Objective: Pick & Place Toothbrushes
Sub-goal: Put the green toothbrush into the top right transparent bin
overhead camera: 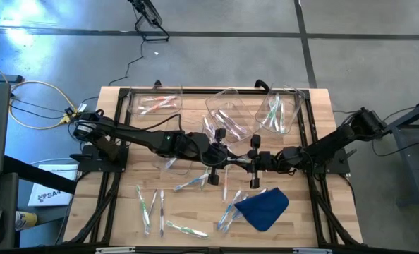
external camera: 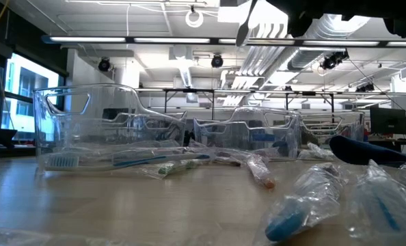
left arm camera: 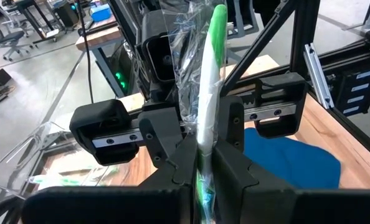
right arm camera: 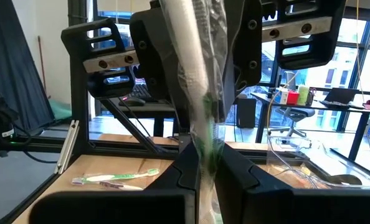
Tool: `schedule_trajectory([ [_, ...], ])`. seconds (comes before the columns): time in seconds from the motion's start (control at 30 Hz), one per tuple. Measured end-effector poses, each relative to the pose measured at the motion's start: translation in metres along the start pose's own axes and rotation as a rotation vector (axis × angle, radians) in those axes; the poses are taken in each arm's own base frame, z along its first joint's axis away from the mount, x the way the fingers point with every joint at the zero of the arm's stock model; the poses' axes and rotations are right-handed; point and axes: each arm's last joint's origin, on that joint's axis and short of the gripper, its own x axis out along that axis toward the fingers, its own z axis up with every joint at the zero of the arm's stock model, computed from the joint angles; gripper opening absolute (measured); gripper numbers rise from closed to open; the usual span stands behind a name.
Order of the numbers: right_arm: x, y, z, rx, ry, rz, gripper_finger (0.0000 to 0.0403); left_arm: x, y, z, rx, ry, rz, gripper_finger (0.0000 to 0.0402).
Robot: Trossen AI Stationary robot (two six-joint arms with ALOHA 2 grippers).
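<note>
Mid-air handover over the centre of the worktop. Left gripper and right gripper meet tip to tip above the wood. One wrapped toothbrush, white with a green end inside a crinkled clear wrapper, stands between them. In the left wrist view the left fingers are clamped on its lower part; in the right wrist view the right fingers are likewise pinched on the same toothbrush. So both grippers grasp it at once.

Judgement: the step in hand is the transfer from one arm to the other, grip doubled. Next move calls for one side to let go cleanly without dragging the wrapper, then a carry to one of the clear bins at the far edge. Other toothbrushes lie loose on the near worktop, some beside the blue cloth, unsorted yet.
</note>
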Motion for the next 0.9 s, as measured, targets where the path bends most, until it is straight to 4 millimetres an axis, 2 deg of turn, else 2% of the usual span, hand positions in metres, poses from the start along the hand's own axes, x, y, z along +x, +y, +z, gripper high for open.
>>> schedule_trajectory([
  [0.13, 0.0, 0.0, 0.0, 0.002, 0.0, 0.0, 0.0019, 0.0, -0.0001, -0.0003, 0.001, 0.003, -0.001, 0.003],
  [0.57, -0.0001, 0.0002, 0.0001, 0.019, -0.001, 0.005, 0.0017, -0.0001, -0.0001, -0.0006, 0.048, 0.007, -0.002, 0.0083],
  [0.9, -0.0001, 0.0002, -0.0003, 0.015, 0.004, 0.002, 0.0017, -0.0001, 0.0, -0.0006, 0.111, 0.007, -0.002, 0.0154],
])
